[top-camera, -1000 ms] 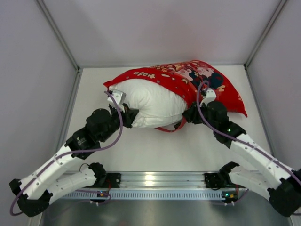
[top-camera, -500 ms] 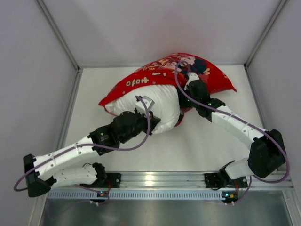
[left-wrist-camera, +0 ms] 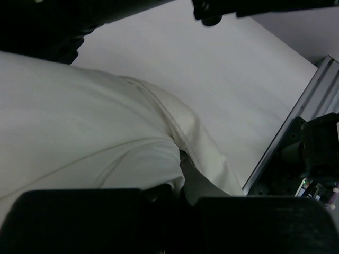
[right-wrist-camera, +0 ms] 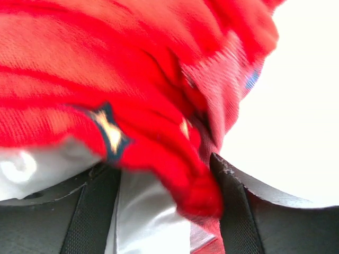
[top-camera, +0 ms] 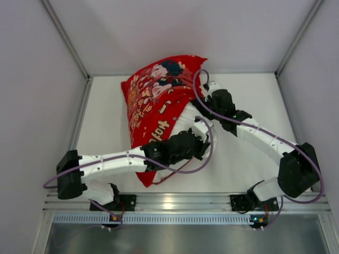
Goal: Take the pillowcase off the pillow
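Leftward swings the pillowcase (top-camera: pixel 151 100); it still cloaks the pillow (left-wrist-camera: pixel 79 121), clenched by your left fingers (left-wrist-camera: pixel 79 222). Your right fingers (right-wrist-camera: pixel 241 211): opening to release the pillowcase.

A lab test cell: plain white walls (top-camera: pixel 159 32), aluminium rail (top-camera: pixel 175 202).

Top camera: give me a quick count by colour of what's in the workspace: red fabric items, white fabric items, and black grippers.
Red fabric: 1, the pillowcase
White fabric: 1, the pillow
Black grippers: 2, the left gripper and the right gripper
Total: 4
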Robot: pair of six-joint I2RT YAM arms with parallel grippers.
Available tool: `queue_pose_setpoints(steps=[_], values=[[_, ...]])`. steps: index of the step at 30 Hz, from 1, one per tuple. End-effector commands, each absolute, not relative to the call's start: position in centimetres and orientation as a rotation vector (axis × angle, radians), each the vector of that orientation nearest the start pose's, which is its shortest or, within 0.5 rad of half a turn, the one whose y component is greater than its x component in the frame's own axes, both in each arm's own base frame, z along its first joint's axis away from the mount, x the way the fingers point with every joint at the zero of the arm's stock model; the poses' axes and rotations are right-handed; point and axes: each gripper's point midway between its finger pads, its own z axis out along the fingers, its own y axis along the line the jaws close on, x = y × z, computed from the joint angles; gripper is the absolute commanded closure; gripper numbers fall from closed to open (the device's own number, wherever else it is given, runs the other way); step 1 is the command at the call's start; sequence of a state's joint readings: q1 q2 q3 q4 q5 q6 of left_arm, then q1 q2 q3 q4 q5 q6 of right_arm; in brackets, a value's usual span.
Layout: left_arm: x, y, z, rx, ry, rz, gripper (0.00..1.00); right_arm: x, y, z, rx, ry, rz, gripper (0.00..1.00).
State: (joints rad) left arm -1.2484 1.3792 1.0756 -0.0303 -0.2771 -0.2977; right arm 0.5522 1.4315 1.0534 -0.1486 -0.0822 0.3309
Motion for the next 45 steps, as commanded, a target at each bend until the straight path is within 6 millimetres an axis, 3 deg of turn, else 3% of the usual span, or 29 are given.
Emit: queue_pose_setpoints(steps=[1,4,7,10,12,15,16,17,18,20,21,22,23,25,26,28,29,30,31,33,35,36,37,39,40,41,45], values=[[16.2,-46.5,33.9,0.637,1.523,-1.11,1.0,30.1,31.2,21.0,-0.552,2.022,1.005,0.31],[17.1,-48.6,32.9,0.644,1.536,-1.086,1.0,29.1,30.7,18.7,-0.605,2.087,1.002,0.27],[18.2,-49.4,32.3,0.635,1.543,-1.033,1.0,29.3,29.1,18.4,-0.556,2.098,0.975,0.19],[19.7,-50.1,31.5,0.63,1.555,-0.96,1.0,31.3,24.7,18.4,-0.374,2.115,0.883,0.09],[20.5,-50.2,31.2,0.615,1.568,-0.926,1.0,32.1,22.2,20.1,-0.284,2.076,0.832,0.02],[22.3,-49.7,30.6,0.576,1.597,-0.893,1.0,33.9,16.7,20.9,-0.064,2.065,0.696,0.01],[22.7,-49.6,30.6,0.561,1.603,-0.889,1.0,33.9,15.0,22.2,0.011,2.029,0.665,0.01],[23.8,-49.2,30.2,0.541,1.621,-0.867,1.0,34.3,12.1,22.0,0.12,2.029,0.584,0.0],[24.3,-49.0,30.1,0.523,1.631,-0.857,1.0,34.1,10.7,23.2,0.169,1.992,0.567,0.01],[25.8,-48.6,30.0,0.503,1.638,-0.831,1.0,33.8,7.7,23.3,0.268,1.982,0.501,0.0],[26.4,-48.5,29.8,0.502,1.643,-0.812,0.95,33.4,6.7,24.1,0.296,1.954,0.468,0.01],[26.9,-48.7,30.6,0.495,1.632,-0.812,0.82,33.2,6.0,24.1,0.32,1.95,0.446,0.01],[28.0,-48.8,30.0,0.504,1.644,-0.793,0.44,32.8,5.1,23.9,0.346,1.954,0.421,0.0],[29.0,-49.0,29.5,0.525,1.673,-0.751,0.24,32.2,4.2,24.2,0.369,1.934,0.391,0.01],[30.2,-49.3,30.4,0.51,1.662,-0.736,0.07,31.9,3.4,23.8,0.393,1.937,0.37,0.01],[32.0,-49.0,30.3,0.519,1.687,-0.71,0.01,30.8,3.3,23.0,0.408,1.954,0.37,0.01],[33.1,-49.3,29.0,0.519,1.724,-0.693,0.01,30.5,2.3,22.8,0.441,1.949,0.354,0.01],[34.3,-49.2,30.7,0.469,1.724,-0.713,0.01,29.9,2.4,23.2,0.435,1.929,0.366,0.01],[36.4,-48.0,29.0,0.446,1.786,-0.678,0.01,29.3,2.5,22.2,0.451,1.946,0.377,0.01],[38.1,-47.1,29.4,0.386,1.811,-0.701,0.02,28.2,2.7,22.8,0.449,1.907,0.392,0.01],[39.1,-45.6,29.8,0.364,1.813,-0.677,0.01,27.2,2.6,21.7,0.464,1.921,0.39,0.01],[39.0,-45.0,29.5,0.38,1.817,-0.652,0.01,26.6,2.8,21.9,0.458,1.908,0.401,0.01],[38.7,-44.8,29.8,0.387,1.812,-0.659,0.01,26.2,3.0,20.8,0.46,1.93,0.409,0.0],[37.3,-44.1,31.7,0.388,1.792,-0.706,0.02,25.6,4.0,20.1,0.431,1.947,0.465,0.01],[36.4,-43.8,30.6,0.403,1.816,-0.706,0.01,25.3,4.4,18.9,0.424,1.976,0.486,0.01],[35.4,-43.0,32.2,0.397,1.793,-0.73,0.01,25.0,5.3,18.5,0.393,1.99,0.537,0.01],[32.4,-40.7,32.0,0.401,1.806,-0.724,0.02,24.3,6.2,16.9,0.339,2.007,0.588,0.01]])
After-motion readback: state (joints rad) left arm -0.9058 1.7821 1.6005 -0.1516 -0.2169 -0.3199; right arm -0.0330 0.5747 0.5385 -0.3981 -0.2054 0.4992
